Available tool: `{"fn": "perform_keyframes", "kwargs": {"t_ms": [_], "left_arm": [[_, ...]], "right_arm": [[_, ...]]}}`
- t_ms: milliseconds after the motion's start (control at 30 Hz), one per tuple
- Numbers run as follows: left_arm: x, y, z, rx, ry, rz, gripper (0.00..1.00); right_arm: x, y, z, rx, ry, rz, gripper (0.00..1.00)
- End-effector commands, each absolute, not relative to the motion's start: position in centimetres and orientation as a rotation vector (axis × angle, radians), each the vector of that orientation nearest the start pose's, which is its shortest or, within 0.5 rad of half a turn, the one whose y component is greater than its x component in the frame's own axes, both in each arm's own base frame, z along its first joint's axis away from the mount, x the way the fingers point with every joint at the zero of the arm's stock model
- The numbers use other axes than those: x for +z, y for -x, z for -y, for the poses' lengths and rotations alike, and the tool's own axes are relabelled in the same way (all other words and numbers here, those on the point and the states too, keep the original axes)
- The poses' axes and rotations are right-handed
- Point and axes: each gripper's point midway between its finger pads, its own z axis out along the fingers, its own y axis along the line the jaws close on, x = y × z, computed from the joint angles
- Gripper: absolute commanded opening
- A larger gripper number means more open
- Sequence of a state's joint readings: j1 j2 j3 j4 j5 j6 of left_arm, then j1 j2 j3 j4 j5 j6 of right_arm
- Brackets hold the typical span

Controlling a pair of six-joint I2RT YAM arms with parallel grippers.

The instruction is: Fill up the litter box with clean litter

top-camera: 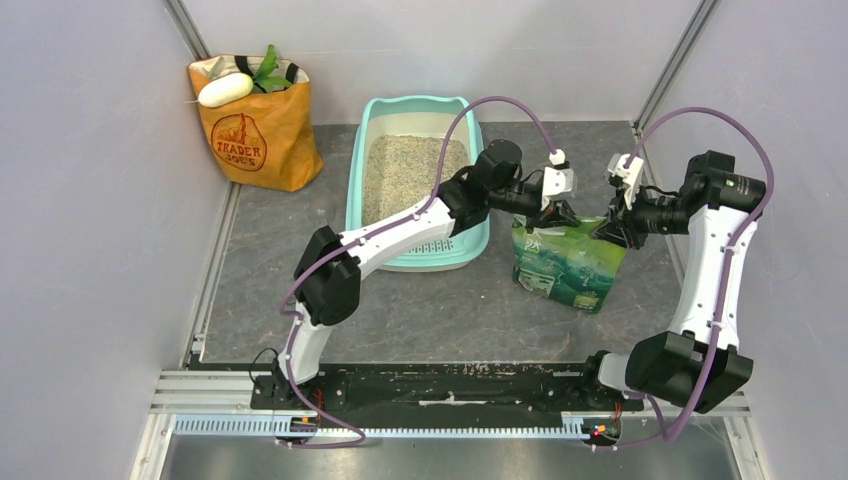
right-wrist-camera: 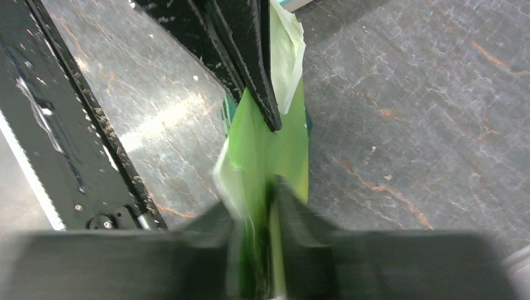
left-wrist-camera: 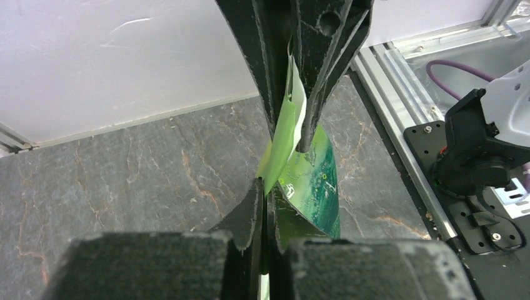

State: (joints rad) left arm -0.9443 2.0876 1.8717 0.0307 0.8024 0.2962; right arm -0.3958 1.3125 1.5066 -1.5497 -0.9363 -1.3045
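Note:
The mint-teal litter box lies at the back centre, with beige litter spread over its floor. A green printed bag stands to its right on the dark floor. My left gripper is shut on the bag's top left edge, which shows as a green film between its fingers. My right gripper is shut on the bag's top right edge. The two grippers face each other, each seeing the other's fingers across the bag top.
An orange paper grocery bag with a white item and green leaves stands at the back left. Grey walls enclose the cell. A metal rail runs along the near edge by the arm bases.

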Motion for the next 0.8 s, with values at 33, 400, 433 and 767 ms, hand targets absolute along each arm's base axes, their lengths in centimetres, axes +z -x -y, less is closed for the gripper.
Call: {"fn": "perform_keyframes", "kwargs": {"t_ms": [33, 400, 433, 767], "left_arm": [[34.6, -24.3, 54.0, -1.127, -1.433, -1.087, 0.05], [33.0, -28.1, 43.7, -0.978, -1.349, -1.525, 0.66], [32.6, -27.9, 43.1, -0.974, -1.412, -1.493, 0.66], [29.8, -30.7, 44.4, -0.779, -1.644, -1.261, 0.57]], "right_arm": [[27.2, -23.9, -2.5, 0.5, 1.164, -1.909, 0.0], [29.1, -23.2, -4.6, 0.565, 1.217, -1.737, 0.0], [29.3, -23.2, -4.7, 0.571, 1.218, -1.73, 0.0], [30.5, -22.9, -5.4, 0.596, 1.23, -1.661, 0.0]]}}
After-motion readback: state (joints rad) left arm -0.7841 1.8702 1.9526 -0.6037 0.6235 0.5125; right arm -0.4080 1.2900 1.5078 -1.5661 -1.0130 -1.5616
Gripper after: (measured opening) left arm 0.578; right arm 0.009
